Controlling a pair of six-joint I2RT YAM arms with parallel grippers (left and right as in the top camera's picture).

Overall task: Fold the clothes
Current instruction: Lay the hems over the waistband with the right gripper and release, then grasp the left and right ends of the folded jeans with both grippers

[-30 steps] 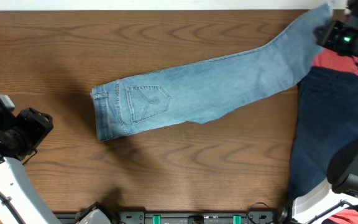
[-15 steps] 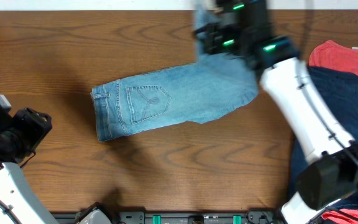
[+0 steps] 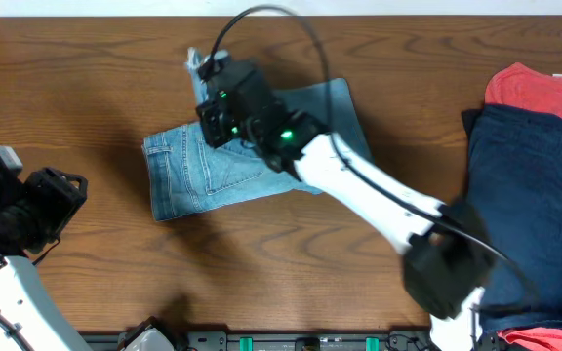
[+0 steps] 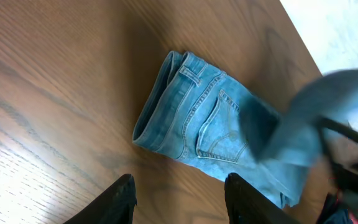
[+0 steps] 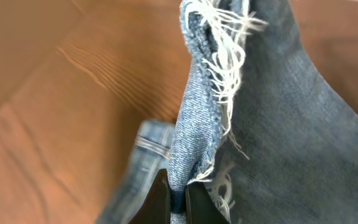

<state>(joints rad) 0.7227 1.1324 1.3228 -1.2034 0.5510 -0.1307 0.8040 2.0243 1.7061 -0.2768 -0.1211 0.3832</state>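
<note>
The light blue jeans (image 3: 179, 175) lie on the wooden table, waistband to the left, a stitched back pocket up. My right gripper (image 3: 205, 78) is shut on the frayed leg hems (image 5: 219, 37) and holds them lifted above the waist end, the legs doubled back over the seat. In the left wrist view the jeans (image 4: 191, 124) show with the raised legs blurred at right. My left gripper (image 4: 179, 202) is open and empty, over bare table to the left of the jeans; it also shows in the overhead view (image 3: 52, 200).
A dark navy garment (image 3: 525, 195) and a red shirt (image 3: 540, 88) lie at the table's right side. More red cloth (image 3: 544, 339) shows at the bottom right corner. The table's front edge carries black fittings (image 3: 301, 341).
My right arm has swept from the far right to the left, carrying the leg hems over the jeans toward the waist. The left arm has stayed still.
</note>
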